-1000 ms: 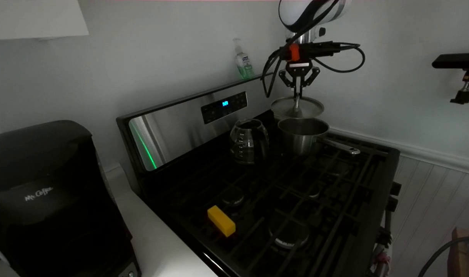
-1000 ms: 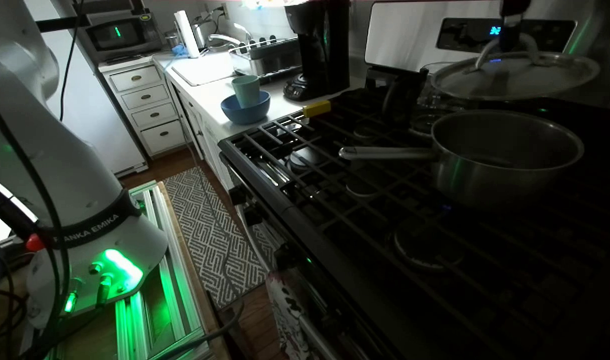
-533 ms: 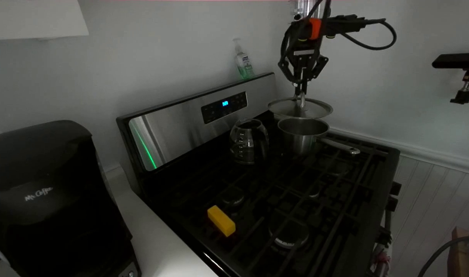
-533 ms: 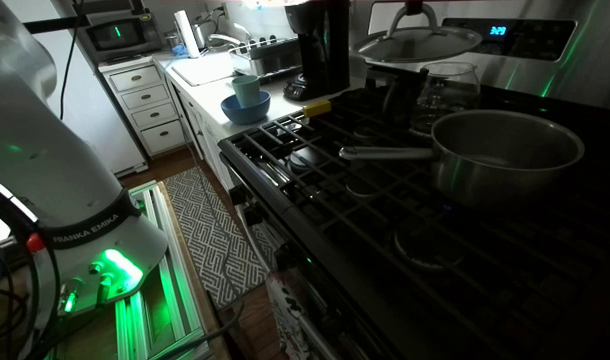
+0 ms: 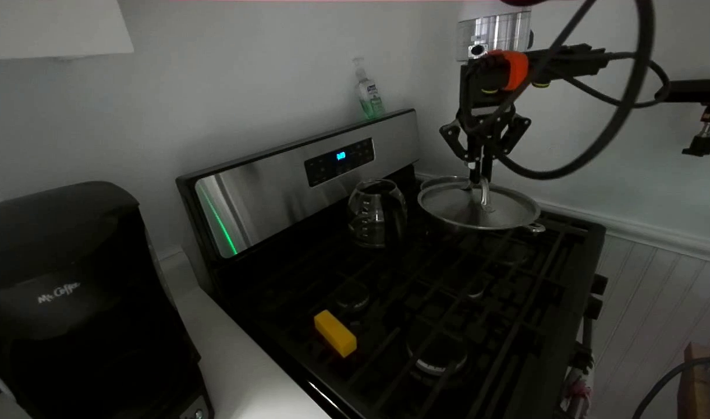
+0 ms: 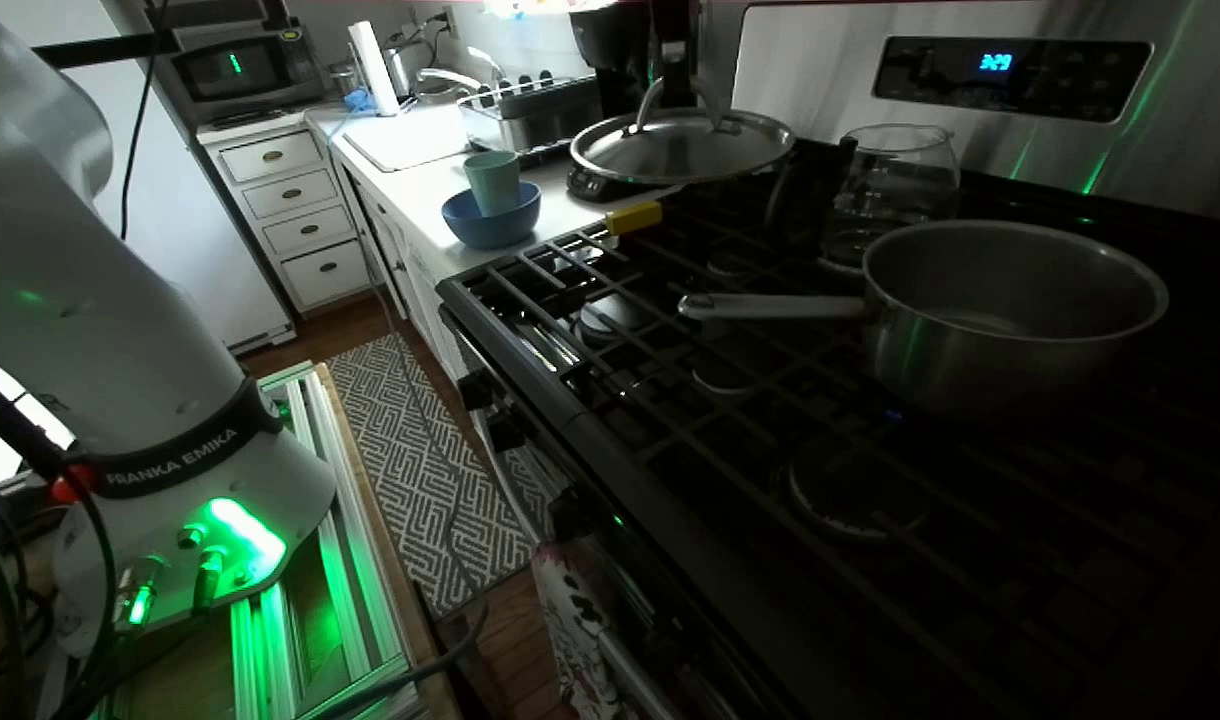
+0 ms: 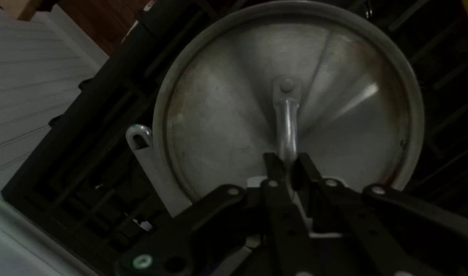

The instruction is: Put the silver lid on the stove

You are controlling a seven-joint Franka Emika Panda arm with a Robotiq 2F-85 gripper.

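The silver lid [image 5: 454, 208] is a round shiny disc with an arched metal handle. My gripper [image 5: 480, 176] is shut on that handle and holds the lid roughly level in the air above the stove [image 5: 262, 201]. In an exterior view the lid [image 6: 670, 155] hangs toward the counter side of the silver pot [image 6: 970, 350], apart from it. In the wrist view the gripper fingers [image 7: 272, 163] clamp the handle, and the lid [image 7: 226, 115] covers much of the black grates. The stove's grates and burners also show in an exterior view [image 6: 610, 315].
A glass carafe [image 5: 368, 215] stands on the stove near the back panel. A yellow block [image 5: 335, 334] lies at the stove's edge by the coffee maker [image 5: 70, 302]. The pot handle [image 7: 153, 168] sticks out past the lid. A blue bowl [image 6: 480, 228] holds a green cup.
My gripper has carried the lid away from above the pot, leftward in an exterior view. The pot, carafe and yellow block have not moved.
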